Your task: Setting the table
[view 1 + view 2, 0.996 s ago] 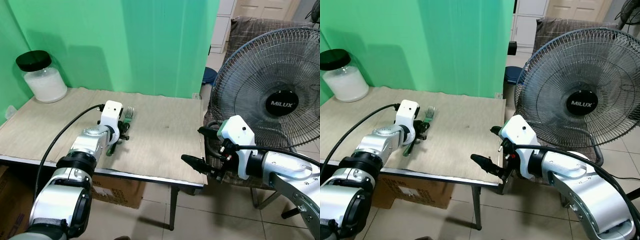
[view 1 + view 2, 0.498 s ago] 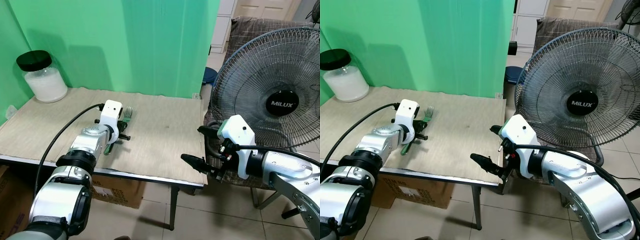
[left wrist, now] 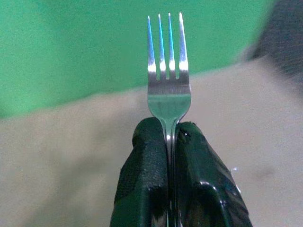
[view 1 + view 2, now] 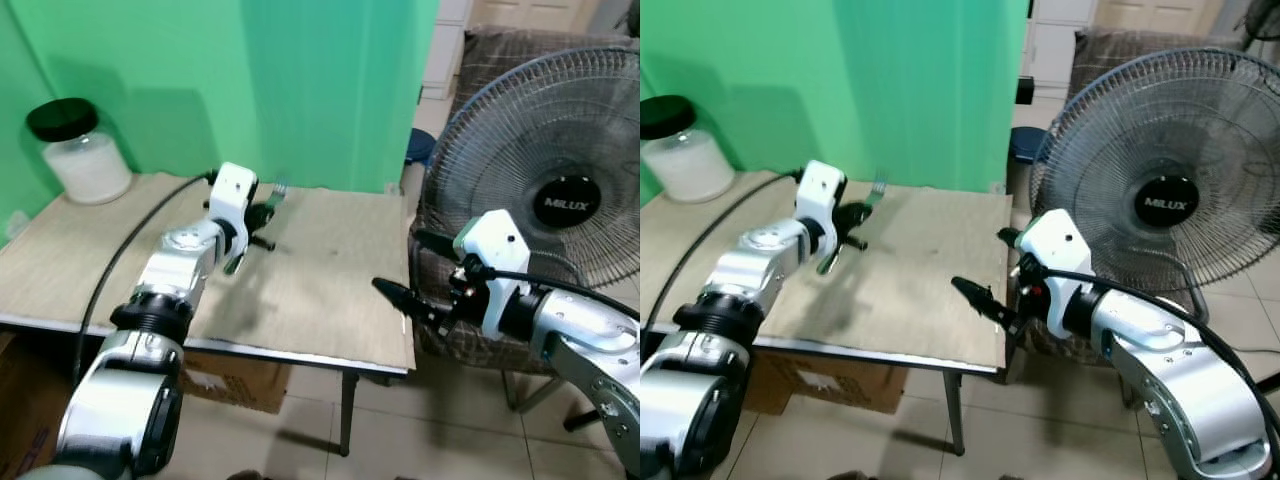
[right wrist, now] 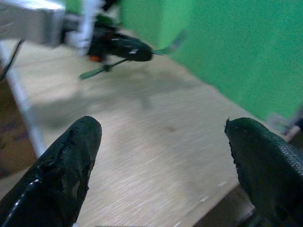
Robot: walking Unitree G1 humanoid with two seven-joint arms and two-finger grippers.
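Observation:
A metal fork with a green handle (image 4: 277, 191) is held above the beige table (image 4: 320, 290), tines pointing toward the green backdrop. My left gripper (image 4: 256, 216) is shut on the fork's neck. In the left wrist view the fork (image 3: 168, 85) sticks out between the two black fingers (image 3: 147, 179). My right gripper (image 4: 402, 265) hovers open at the table's right edge with nothing between its fingers (image 5: 66, 170). The right wrist view looks across the table at the left gripper (image 5: 125, 47) and the fork.
A glass jar (image 4: 75, 150) of white powder with a black lid stands at the table's back left. A large standing fan (image 4: 560, 190) is close on the right, before a chair with checked fabric. A cardboard box (image 4: 235, 385) sits under the table.
My left gripper has lifted the fork off the table and carried it up and toward the back. The right gripper has risen slightly. The camera has shifted a little.

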